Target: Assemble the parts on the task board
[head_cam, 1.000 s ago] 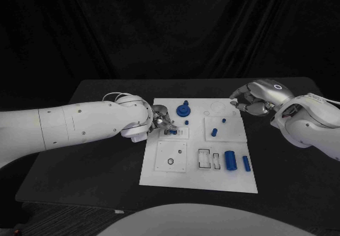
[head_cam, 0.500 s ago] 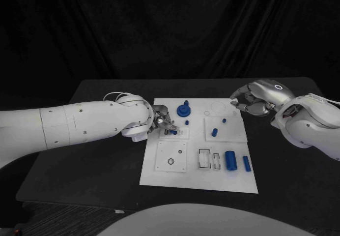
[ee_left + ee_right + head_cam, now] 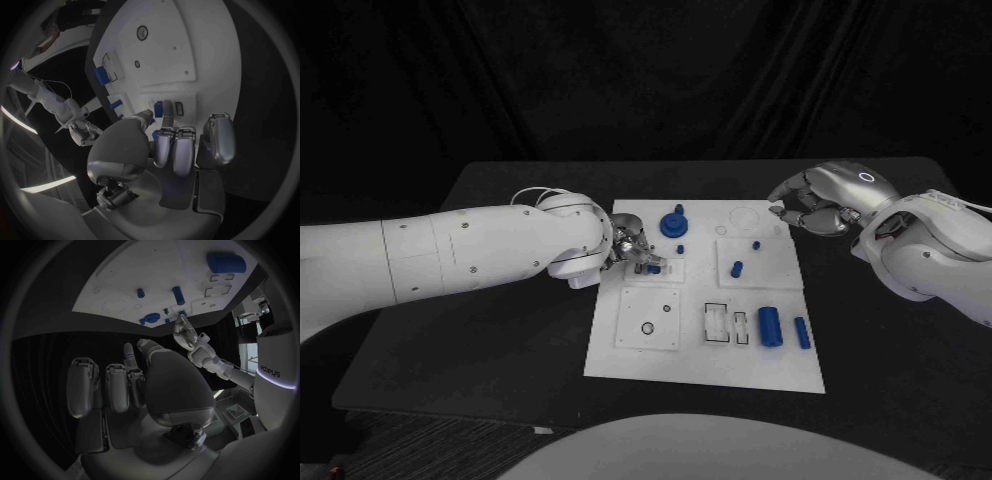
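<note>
The task is judged to be partly done. On the flat white task board (image 3: 711, 305) a small blue plastic peg (image 3: 158, 108) is pinched at the fingertips of the left hand (image 3: 629, 250) over a slot. The right hand (image 3: 808, 212) is held curled at the board's far edge; whether something is held cannot be told. Two blue cylinders (image 3: 769, 325) lie loose, well apart from both hands' fingers.

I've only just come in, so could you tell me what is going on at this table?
The robot is assembling small blue parts on the white task board. Its left robot hand is at the board's left edge, fingertips on a small blue part there; whether it grips it I cannot tell. The right robot hand hangs at the board's far right corner, fingers curled, nothing visible in them. A large blue cylinder and a slimmer blue peg lie nearer the robot.
</note>
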